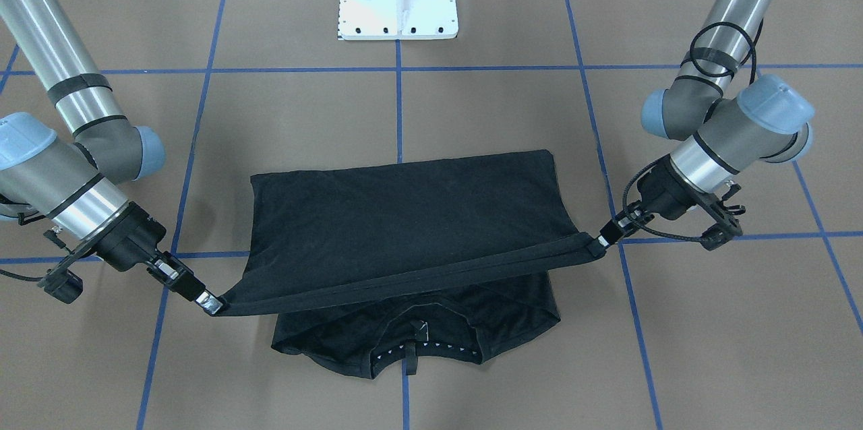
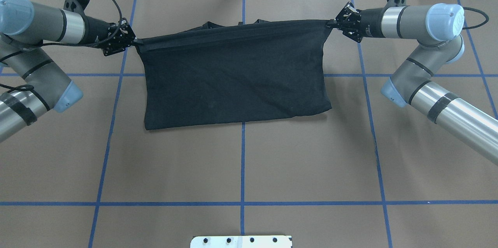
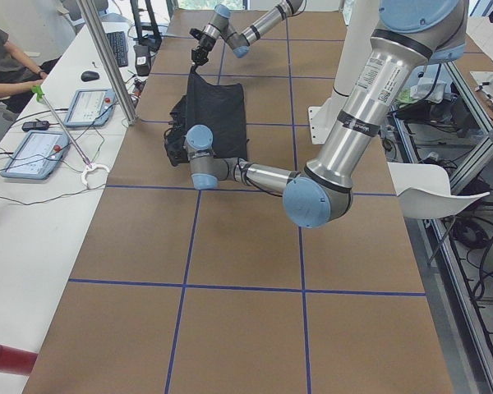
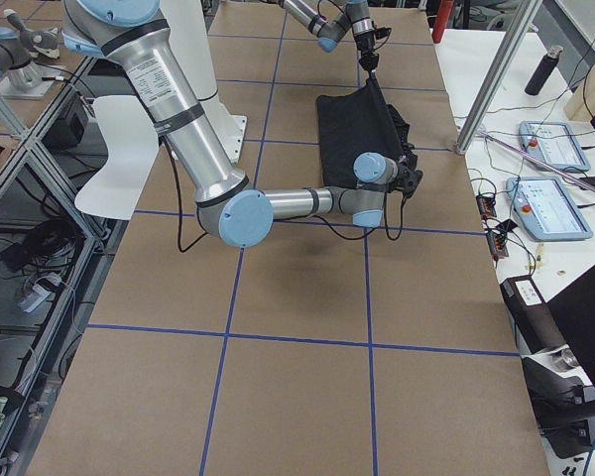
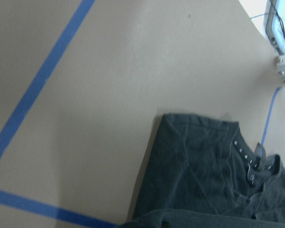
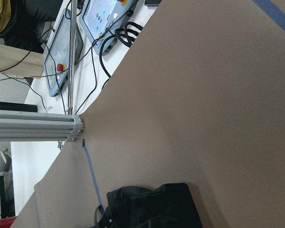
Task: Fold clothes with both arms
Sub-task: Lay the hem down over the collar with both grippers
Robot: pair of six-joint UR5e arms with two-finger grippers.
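Left claw [image 1: 602, 239] is clenched on one corner of the black T-shirt [image 1: 404, 214]; right claw [image 1: 210, 302] grips the opposite corner. Between the claws the hemmed edge runs taut, raised above the brown desk [image 1: 485, 113], with soft matte cloth sloping down behind it. Beneath that edge lies the collar [image 1: 431, 348], whose small white marks are too small to read.

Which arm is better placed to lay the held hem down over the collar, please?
Right, probably: the right gripper holds its T-shirt corner nearer the collar, while the left gripper sits farther back toward the base plate.
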